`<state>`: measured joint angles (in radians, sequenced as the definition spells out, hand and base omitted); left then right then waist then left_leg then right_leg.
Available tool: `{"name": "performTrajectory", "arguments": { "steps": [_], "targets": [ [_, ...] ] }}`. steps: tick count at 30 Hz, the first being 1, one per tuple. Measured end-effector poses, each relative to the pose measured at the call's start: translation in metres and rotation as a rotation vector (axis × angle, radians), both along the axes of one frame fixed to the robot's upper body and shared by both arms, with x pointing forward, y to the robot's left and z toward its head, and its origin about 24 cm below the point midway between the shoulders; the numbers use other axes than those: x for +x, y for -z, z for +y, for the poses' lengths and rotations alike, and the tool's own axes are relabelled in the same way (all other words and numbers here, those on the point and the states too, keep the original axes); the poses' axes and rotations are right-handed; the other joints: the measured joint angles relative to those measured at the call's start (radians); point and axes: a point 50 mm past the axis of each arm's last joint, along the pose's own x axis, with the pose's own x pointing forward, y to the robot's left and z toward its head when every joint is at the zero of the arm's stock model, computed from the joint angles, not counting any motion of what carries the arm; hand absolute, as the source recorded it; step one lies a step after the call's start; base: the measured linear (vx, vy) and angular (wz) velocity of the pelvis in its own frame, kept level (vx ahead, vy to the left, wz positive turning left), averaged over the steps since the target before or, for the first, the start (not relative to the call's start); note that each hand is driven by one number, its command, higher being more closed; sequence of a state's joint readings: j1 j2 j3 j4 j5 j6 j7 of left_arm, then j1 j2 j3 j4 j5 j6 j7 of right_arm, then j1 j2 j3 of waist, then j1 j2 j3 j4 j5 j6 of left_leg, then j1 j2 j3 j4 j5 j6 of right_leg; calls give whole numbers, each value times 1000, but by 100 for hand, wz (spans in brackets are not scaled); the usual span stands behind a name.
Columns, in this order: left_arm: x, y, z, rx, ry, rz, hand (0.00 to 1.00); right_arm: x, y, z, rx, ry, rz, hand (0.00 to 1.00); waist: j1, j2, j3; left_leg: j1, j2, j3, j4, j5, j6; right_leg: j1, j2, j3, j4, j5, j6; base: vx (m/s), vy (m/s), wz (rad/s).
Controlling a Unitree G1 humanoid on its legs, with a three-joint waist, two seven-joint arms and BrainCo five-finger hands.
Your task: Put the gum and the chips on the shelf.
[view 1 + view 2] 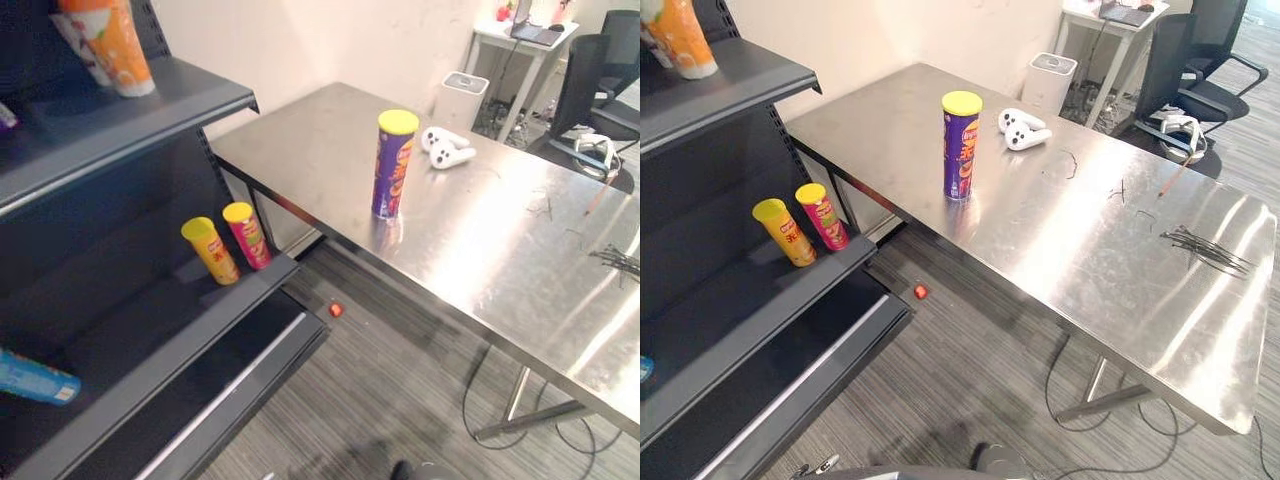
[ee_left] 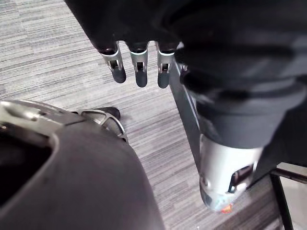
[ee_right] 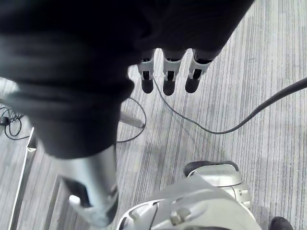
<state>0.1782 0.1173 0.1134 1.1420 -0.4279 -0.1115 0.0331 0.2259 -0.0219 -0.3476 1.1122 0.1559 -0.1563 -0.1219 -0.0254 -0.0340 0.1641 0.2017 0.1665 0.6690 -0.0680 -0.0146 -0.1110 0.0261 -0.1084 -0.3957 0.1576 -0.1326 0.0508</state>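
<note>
Steel table [image 1: 500, 230] carries the purple chips can [image 1: 393, 165], upright under its yellow lid, near the edge facing the dark shelf [image 1: 130, 350]. Neither hand touches it: the left hand [image 2: 139, 67] and right hand [image 3: 168, 76] hang over grey carpet [image 2: 48, 62] with fingers straight, grasping nothing. A yellow can [image 1: 211, 250] and a pink can [image 1: 247, 235] lean side by side on the shelf. A blue pack [image 1: 35, 378] and an orange pack [image 1: 105, 40] are cut off by the view's edge. A red speck [image 1: 336, 310] on the floor is too small to name.
</note>
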Motion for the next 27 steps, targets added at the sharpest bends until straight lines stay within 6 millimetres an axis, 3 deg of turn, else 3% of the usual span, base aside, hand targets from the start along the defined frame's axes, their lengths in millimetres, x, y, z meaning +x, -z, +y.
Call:
{"name": "performTrajectory", "arguments": {
  "steps": [3, 6, 8, 10, 12, 13, 15, 16, 17, 18, 19, 20, 23, 27],
  "targets": [
    [2, -1, 1, 2, 16, -15, 0, 5, -1, -1, -7, -2, -18, 0, -1, 3, -6, -5, 13, 14, 10, -4, -6, 0, 21, 19, -39, 20, -2, -15, -33, -23],
    [3, -1, 4, 10, 17, -16, 0, 5, -1, 0, -9, -1, -21, 0, 2, -2, -3, -40, 62, 31, 165, -63, -15, 5, 27, 49, -50, 20, -5, 47, -18, -28],
    [1, -2, 9, 20, -5, -21, 0, 5, 0, 4, 2, 0, -24, 0, 2, -22, -8, -104, 118, 7, 379, -85, 7, 20, 14, 68, -54, 24, -8, 91, -37, -29],
    [3, -2, 0, -6, -63, -52, 0, 8, -3, -2, -19, -13, -43, 0, 9, 7, 9, -222, 196, -144, 667, -125, 44, 47, 28, 105, -47, 16, -22, 105, 62, -42],
    [0, 0, -7, -34, -139, -64, 0, 18, -5, -9, -40, -26, -69, 0, 26, 38, 12, -248, 161, -266, 676, -181, 35, 48, 27, 164, -43, 12, -28, 94, 188, -83],
    [-1, -1, -8, -39, -159, -73, 0, 24, -6, -9, -40, -30, -81, 0, 31, 36, 13, -253, 115, -326, 620, -200, 35, 47, 13, 203, -39, 13, -22, 77, 196, -94],
    [-1, -1, -11, -41, -174, -91, 0, 28, -6, -9, -42, -54, -90, 0, 33, 36, 11, -245, 56, -418, 468, -199, 27, 33, -3, 253, -20, 4, 4, 42, 239, -86],
    [-2, -1, -16, -45, -193, -103, 0, 30, -8, -13, -55, -70, -97, 0, 34, 57, 10, -233, 40, -477, 349, -174, 26, 20, 9, 282, -5, -3, 30, 35, 282, -93],
    [-3, -1, -15, -41, -218, -106, 0, 31, -8, -12, -53, -76, -95, 0, 41, 56, 10, -229, 34, -481, 350, -166, -2, 17, 5, 304, 1, -2, 46, 64, 270, -72],
    [-3, -2, -12, -25, -226, -113, 0, 29, -8, -11, -49, -77, -92, 0, 42, 60, -5, -225, 16, -464, 332, -174, 7, 15, -7, 312, -9, 6, 51, 85, 205, -45],
    [-3, -4, -6, -2, -229, -122, 0, 23, -6, -4, -33, -78, -79, 0, 45, 26, -16, -215, -14, -439, 309, -170, 13, 15, -41, 316, -18, 22, 72, 169, 274, -22],
    [-2, -5, -3, 7, -230, -125, 0, 19, -5, 0, -24, -66, -67, 0, 45, 9, -24, -206, -44, -430, 288, -172, 25, 13, -68, 316, -21, 22, 72, 133, 183, -9],
    [-2, -4, -3, 2, -227, -117, 0, 12, -4, 3, -34, -50, -56, 0, 54, 4, -40, -169, -85, -406, 233, -159, 49, 21, -103, 310, -40, 30, 83, 171, 193, -8],
    [-7, -3, -5, -5, -225, -102, 0, 12, -5, 1, -52, -45, -64, 0, 53, 7, -66, -138, -103, -392, 210, -158, 51, 32, -110, 289, -55, 39, 95, 187, 74, -16]
  ]
}}
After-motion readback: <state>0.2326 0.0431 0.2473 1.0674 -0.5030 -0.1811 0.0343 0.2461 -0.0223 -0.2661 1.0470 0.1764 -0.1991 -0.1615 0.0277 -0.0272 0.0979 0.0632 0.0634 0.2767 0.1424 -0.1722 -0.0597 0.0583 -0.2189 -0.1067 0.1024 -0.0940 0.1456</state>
